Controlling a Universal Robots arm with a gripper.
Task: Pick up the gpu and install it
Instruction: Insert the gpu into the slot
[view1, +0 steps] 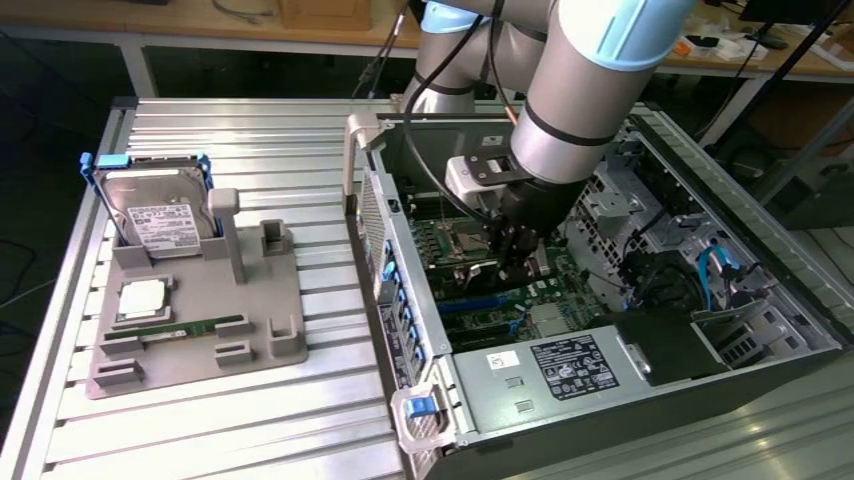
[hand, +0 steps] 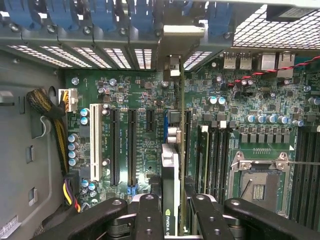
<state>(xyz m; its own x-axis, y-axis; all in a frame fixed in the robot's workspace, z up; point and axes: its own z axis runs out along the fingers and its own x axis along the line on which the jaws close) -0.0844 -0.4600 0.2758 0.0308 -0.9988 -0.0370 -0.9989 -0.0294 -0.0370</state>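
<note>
Inside the open computer case (view1: 767, 300), my gripper (view1: 518, 258) hangs low over the green motherboard (view1: 461, 270). In the wrist view the gpu (hand: 171, 172) appears edge-on, a thin card with a heatsink and a logo. Its silver bracket (hand: 172, 65) reaches the case's rear slot wall. My gripper (hand: 172, 212) is shut on the card, with one black finger (hand: 147, 217) on each side. The card stands upright over the expansion slots, beside two black slots (hand: 132, 145) and a white slot (hand: 94, 142). Whether its edge sits in a slot cannot be seen.
The CPU socket (hand: 260, 185) and memory slots (hand: 215, 155) lie beside the card. A power supply (view1: 567, 365) and cables (view1: 714, 265) crowd the case. Outside, a grey fixture (view1: 267, 340) holds a hard drive (view1: 160, 215), a processor (view1: 143, 300) and a memory stick (view1: 194, 327).
</note>
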